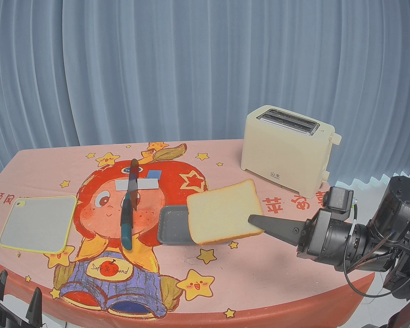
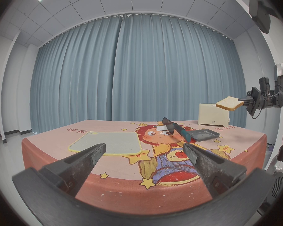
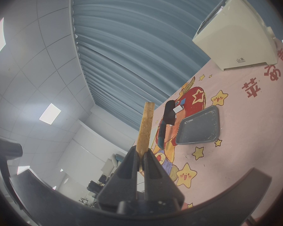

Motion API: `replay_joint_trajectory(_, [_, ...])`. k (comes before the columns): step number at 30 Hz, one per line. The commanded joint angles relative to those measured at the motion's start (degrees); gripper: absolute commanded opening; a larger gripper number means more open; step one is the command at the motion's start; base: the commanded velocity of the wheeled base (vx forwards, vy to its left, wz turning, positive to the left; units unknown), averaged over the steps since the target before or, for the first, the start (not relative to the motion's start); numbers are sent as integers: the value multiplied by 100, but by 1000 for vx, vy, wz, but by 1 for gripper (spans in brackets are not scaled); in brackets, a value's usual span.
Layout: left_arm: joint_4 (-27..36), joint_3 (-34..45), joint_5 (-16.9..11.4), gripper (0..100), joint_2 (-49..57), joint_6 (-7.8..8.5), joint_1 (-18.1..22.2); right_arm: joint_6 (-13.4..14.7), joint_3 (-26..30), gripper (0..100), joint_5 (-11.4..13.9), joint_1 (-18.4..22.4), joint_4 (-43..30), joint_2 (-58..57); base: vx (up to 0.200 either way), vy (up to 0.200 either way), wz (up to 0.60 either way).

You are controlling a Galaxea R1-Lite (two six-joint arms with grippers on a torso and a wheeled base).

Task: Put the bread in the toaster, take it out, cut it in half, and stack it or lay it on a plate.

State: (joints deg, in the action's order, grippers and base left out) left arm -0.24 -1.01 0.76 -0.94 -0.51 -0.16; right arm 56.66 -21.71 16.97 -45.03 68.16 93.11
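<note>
You have one bread slice [image 1: 223, 210], squarish and pale with a brown crust. Your right gripper [image 1: 251, 218] pinches it by an edge, clear of the table near the tray. One cream toaster [image 1: 284, 149], boxy, two slots. One grey rectangular tray [image 1: 171, 226]. One teal-handled knife [image 1: 128, 210]. One grey cutting board [image 1: 38, 224], yellow-rimmed. Your left gripper [image 2: 144, 147] has its fingers spread apart, holding nothing.

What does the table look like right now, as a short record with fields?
bread: one slice, roughly flat, held clear of the table
right gripper: fingers shut on the bread's edge
left gripper: fingers open, empty, by the table's near edge
toaster: far right, slots empty
knife: between cutting board and tray
</note>
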Motion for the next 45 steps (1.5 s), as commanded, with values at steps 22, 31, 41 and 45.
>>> replay_joint_trajectory(22, [-2,101,4,100,-3,-2,-2,-3205,765,0,-97,-146,128,-21,0,0,0])
replay_joint_trajectory(31, [-2,101,4,100,-3,-2,-2,-4093,1081,0,-97,-111,1279,216,0,0,0])
replay_joint_trajectory(41, [-2,101,4,100,-3,-2,-2,-4981,1152,0,-89,-58,2132,726,0,0,0])
replay_joint_trajectory(45, [-2,101,4,100,-3,-2,-2,-5165,1160,0,-89,-67,2132,691,0,0,0])
